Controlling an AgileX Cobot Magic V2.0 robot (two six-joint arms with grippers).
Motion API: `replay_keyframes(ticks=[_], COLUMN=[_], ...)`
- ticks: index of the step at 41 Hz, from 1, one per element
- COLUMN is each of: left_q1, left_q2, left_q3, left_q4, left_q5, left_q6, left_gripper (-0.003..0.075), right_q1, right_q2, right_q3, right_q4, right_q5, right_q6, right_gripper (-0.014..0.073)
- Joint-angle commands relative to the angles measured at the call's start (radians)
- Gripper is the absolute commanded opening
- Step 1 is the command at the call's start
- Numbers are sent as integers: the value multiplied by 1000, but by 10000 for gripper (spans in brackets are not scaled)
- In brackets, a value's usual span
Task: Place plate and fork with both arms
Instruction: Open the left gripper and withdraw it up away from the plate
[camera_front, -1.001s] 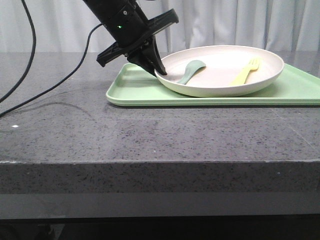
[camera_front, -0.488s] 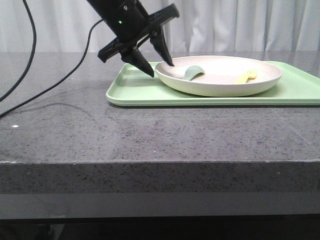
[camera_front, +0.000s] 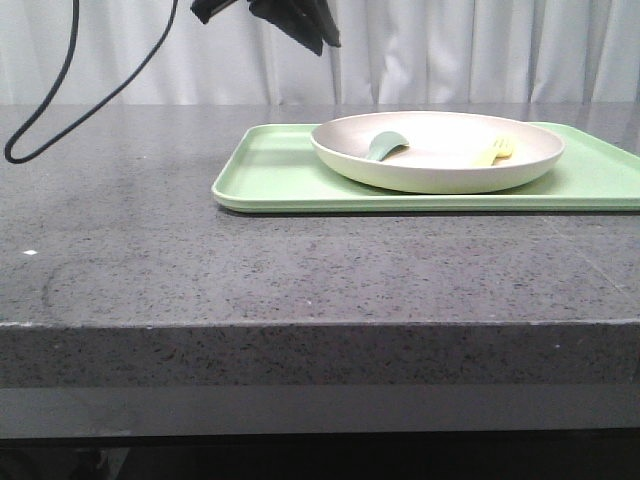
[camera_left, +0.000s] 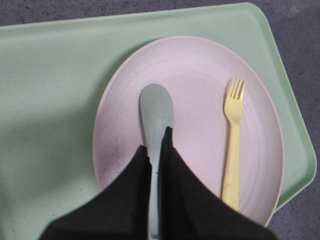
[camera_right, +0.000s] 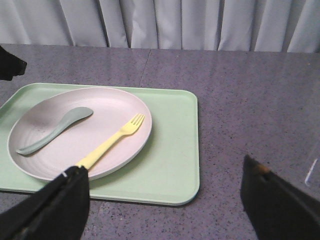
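Light was soft, even and fairly bright, with the pale pleated curtain (camera_front: 450, 50) behind glowing almost white. The speckled dark grey stone table (camera_front: 300, 270) carried a faint sheen and only a thin shadow under the near edge of the flat light-green rectangular tray (camera_front: 270, 185). In the left wrist view a broad dim shadow crossed that tray, and the black fingers (camera_left: 175, 190) looked blurred.
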Motion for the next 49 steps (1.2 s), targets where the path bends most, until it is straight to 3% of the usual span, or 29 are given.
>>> replay_keyframes(ticks=[1,15,26,38,42,49], left_q1=[-2,-2,-2,13,61,110], left_q2=[-63,-88,-194,-448,-551,-771], left_q3=[-43,-43,9,385,559,893], left_q4=[-21,16,200,474,475,473], left_q5=[5,69,69,49,-55,-357], left_q6=[18,21,22,51,43,43], left_gripper=[-18,-18,-18,-18,-18,-18], right_q1=[2,2,2,2,2,2], right_q2=[8,8,8,8,8,8], right_q3=[-38,-38,-38,-35,-35,-35], right_q4=[-11,-11,-11,-11,-11,-11], right_q5=[-74,-74,-74,-74,-74,-68], right_q6=[-2,-2,-2,-2,-2,-2], right_gripper=[633,633,633,633,633,633])
